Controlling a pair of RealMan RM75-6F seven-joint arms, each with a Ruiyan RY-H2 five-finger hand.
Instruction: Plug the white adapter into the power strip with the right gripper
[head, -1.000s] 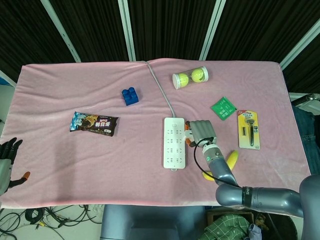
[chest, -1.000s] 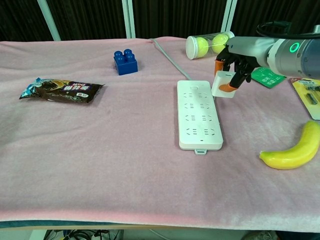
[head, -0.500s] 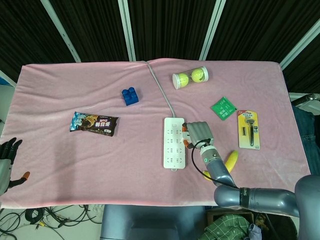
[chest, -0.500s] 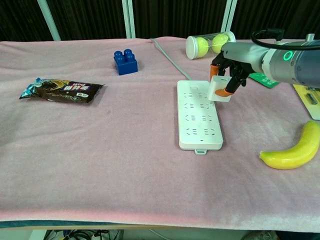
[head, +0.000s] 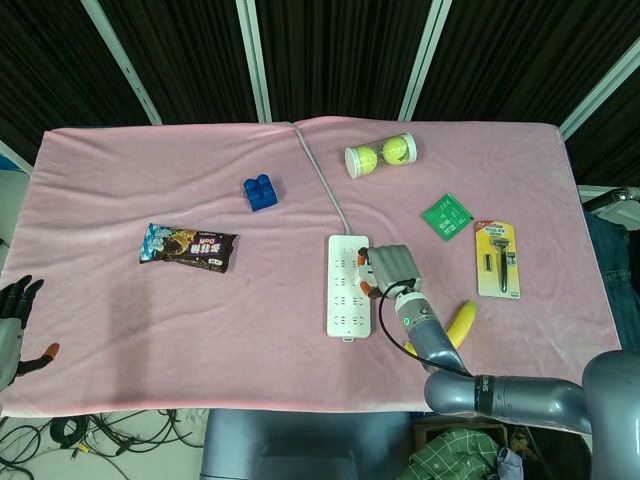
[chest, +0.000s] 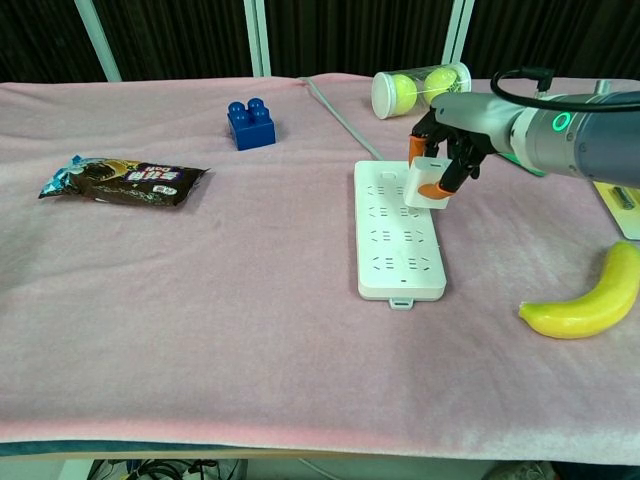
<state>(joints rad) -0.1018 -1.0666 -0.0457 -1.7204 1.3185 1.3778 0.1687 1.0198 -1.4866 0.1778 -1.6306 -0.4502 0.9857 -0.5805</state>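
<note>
White adapter (head: 366, 270), head view: mostly hidden under the right hand (head: 391, 269), which is hovering over the right edge of the power strip (head: 349, 285) w/ fingers curled round it; can't tell from here whether the prongs are touching a socket. Judging by that, grasp + carry are done, seating the plug is what's left. Left hand (head: 17, 312) is sitting at the far-left edge, off the cloth, fingers apart, holding nothing. Counting here: 1 strip w/ cable running to the far edge, 1 blue block (head: 260, 192), 1 snack packet (head: 188, 246), 1 tube w/ 2 tennis balls (head: 380, 155), 1 green sachet (head: 446, 216), 1 razor pack (head: 497, 259), 1 banana (head: 455, 326), half hidden behind the right forearm. Chest view: adapter (chest: 424, 183) is showing clearly, pinched in the right hand (chest: 446, 145), tilted, hanging just above the strip's (chest: 397, 236) far-right sockets, apparently not inserted yet; aligning and pressing down probably remain. Left hand isn't showing here. Same count otherwise: block (chest: 251, 124), packet (chest: 124, 180), ball tube (chest: 418, 90), banana (chest: 584, 308); sachet and razor are only partly visible at the right.
</note>
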